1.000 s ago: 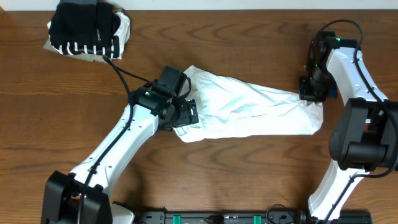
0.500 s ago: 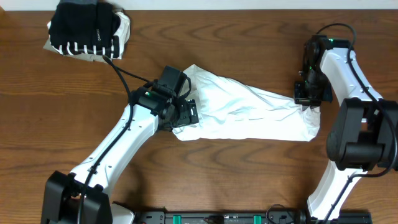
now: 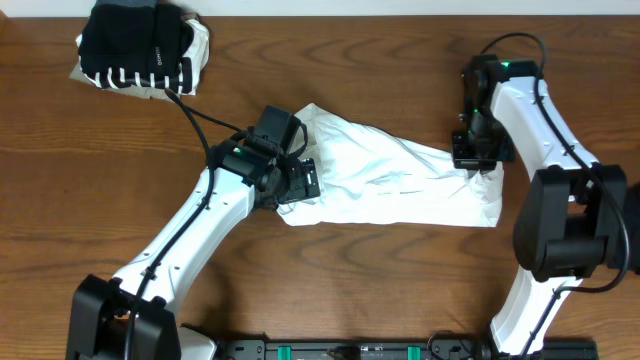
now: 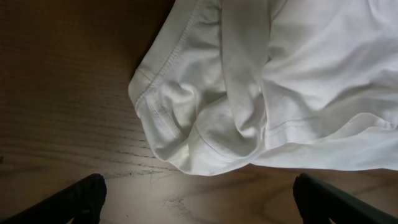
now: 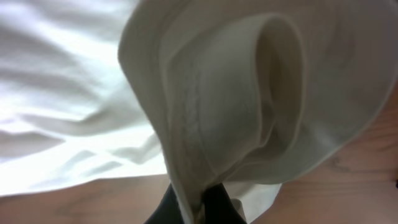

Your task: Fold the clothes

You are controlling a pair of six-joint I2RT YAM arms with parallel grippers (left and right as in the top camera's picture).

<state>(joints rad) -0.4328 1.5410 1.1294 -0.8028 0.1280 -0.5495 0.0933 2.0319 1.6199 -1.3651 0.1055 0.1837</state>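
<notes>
Jaws wide apart, the left gripper (image 3: 306,183) hovers over the left end of the white shirt (image 3: 390,185) on the table (image 3: 400,80), while the right gripper (image 3: 478,160), clamped on the shirt's right end, has carried it leftward, beginning a fold.

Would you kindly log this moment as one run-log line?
left gripper: open over white T-shirt, left end | right gripper: shut on white T-shirt edge | black striped pile: far-left corner | fold: unfinished

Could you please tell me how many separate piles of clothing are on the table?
2: a white garment stretched across the middle of the table, and a black-and-striped stack at its far left corner. That stack may hide more pieces.
</notes>
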